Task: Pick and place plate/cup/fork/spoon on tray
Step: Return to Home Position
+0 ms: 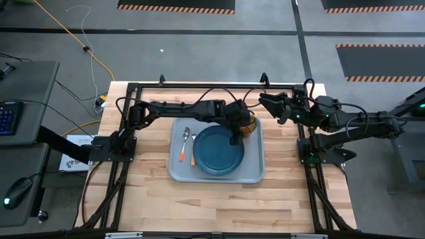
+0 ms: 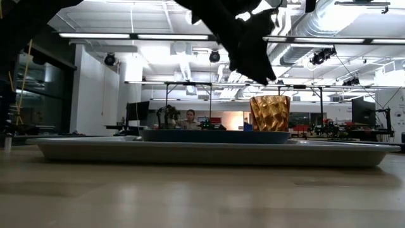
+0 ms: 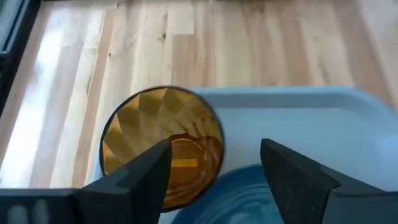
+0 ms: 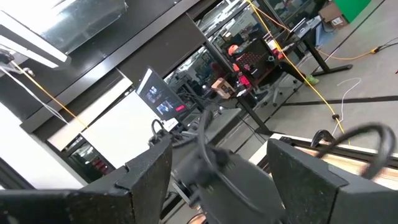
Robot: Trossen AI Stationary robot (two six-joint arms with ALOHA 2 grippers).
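Hovering over the cup [image 3: 161, 146], which stands on the tray [image 1: 176, 174] beside the plate [image 1: 219, 151], the left gripper [image 3: 214, 152] has its fingers apart. Returning home, I'd say, needs a clean lift. The right gripper [image 4: 217, 155] waits off-tray, fingers apart.

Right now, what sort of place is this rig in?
Probably a robotics lab or workshop floor: hazard-striped floor mats, exposed ceiling ducts, and a keyboard on a desk beside the table.
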